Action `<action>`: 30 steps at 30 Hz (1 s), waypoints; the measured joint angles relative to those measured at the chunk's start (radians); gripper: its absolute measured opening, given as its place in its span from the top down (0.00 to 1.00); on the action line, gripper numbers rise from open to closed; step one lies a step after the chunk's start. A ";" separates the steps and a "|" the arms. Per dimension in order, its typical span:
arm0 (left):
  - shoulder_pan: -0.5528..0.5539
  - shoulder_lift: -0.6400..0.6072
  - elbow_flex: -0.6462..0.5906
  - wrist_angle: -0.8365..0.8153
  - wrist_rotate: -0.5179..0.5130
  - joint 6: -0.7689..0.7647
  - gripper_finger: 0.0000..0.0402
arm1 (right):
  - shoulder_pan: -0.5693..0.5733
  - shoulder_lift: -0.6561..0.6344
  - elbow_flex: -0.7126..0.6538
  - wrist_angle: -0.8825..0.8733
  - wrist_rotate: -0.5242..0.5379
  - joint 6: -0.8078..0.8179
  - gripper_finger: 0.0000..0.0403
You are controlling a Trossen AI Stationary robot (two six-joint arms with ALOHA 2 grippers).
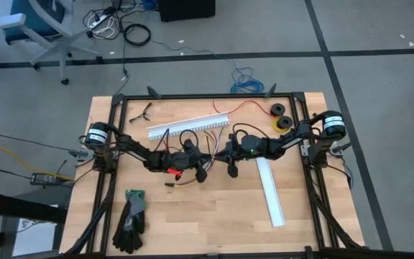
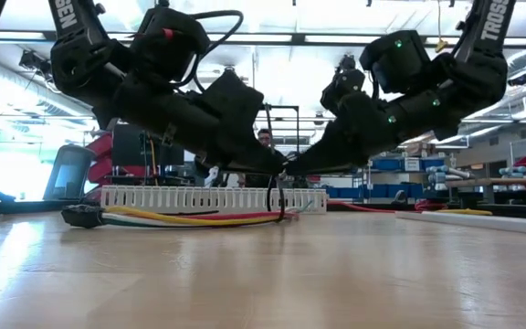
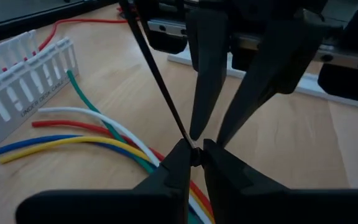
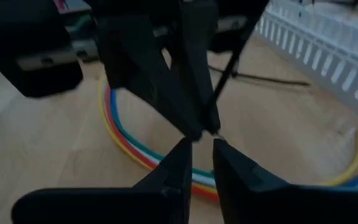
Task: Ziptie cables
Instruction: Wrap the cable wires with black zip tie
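The cables [image 2: 181,217], a bundle of yellow, red, green, blue and white wires, lie on the table with the dark connector [image 2: 80,215] at the left end. They also show in the high view [image 1: 182,178]. A black ziptie [image 2: 281,196] loops down around them. My left gripper [image 3: 195,155] is nearly shut on the ziptie's strap just above the bundle. My right gripper [image 4: 202,144] faces it tip to tip, its fingers a narrow gap apart. In the high view the two grippers, left [image 1: 208,162] and right [image 1: 221,160], meet at the table's middle. My left gripper has the black ziptie's strap [image 3: 190,142] between its two fingertips, slanting down from the table's left. The strap's free end [image 3: 148,56] runs straight up and away from the fingers; the loop hangs below around the cables, which rest on the table. My right gripper: its fingertips [image 3: 194,132] stand at the same spot on the ziptie, slanting down from the table's right; I cannot tell whether they touch it.
A white slotted channel [image 1: 189,128] lies just behind the cables, and a flat white strip [image 1: 270,191] to the right. Black gloves [image 1: 131,219] lie at the near left. Two black rolls [image 1: 282,117] and a long red wire [image 1: 243,106] lie at the far right, spare zipties [image 1: 144,111] at the far left.
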 joint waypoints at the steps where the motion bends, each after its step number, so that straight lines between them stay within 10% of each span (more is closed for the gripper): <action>1: 0.000 0.000 0.000 0.005 0.000 0.000 0.89 | 0.000 0.000 0.001 0.004 0.000 0.000 0.85; 30: 0.025 0.000 0.001 0.080 -0.030 0.022 0.71 | -0.011 0.002 0.001 -0.012 0.001 -0.005 0.77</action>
